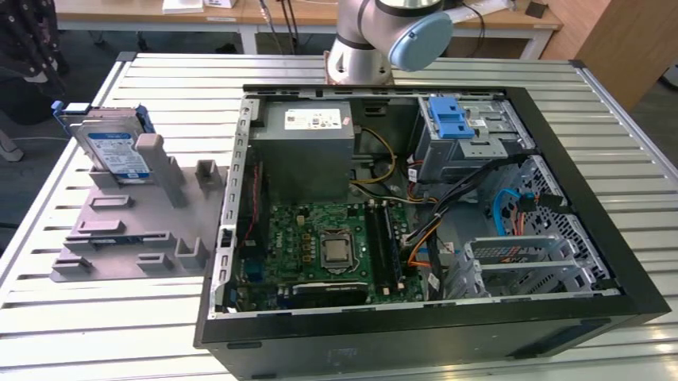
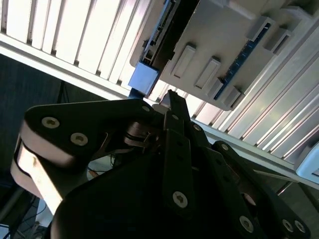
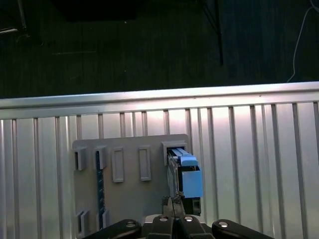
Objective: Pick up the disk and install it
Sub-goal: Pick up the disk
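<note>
While the arm's base (image 1: 360, 48) sits at the far edge of the slatted worktop (image 1: 127, 333), the disk (image 1: 114, 147) waits untouched near the worktop's edge on the exterior view's left, towards the far corner. It stands upright on its edge, slotted into the far end of a grey holder (image 1: 127, 214), white-and-blue label facing outward and blue rails along its sides.

Looking down in the first wrist view, the pincer (image 3: 172, 203) hangs above that same holder, with the disk (image 3: 185, 177) seen edge-on right past its tips, blue rail uppermost. The disk is close to the worktop's long edge, and dark floor lies beyond. In both wrist views the two fingers are pressed together tip to tip with nothing between them: the pincer is closed and carries nothing. It does not touch the disk.

Filling the middle of the worktop is the open computer case (image 1: 424, 341), lying on its side just beside the holder. Inside it, against the far wall, sits a grey metal box (image 1: 307, 151) with a small white sticker. Next to that, towards the exterior view's right, is the grey cage (image 1: 466, 135) with its blue latch. A green board (image 1: 323, 246) covers the case floor nearer the front edge.
</note>
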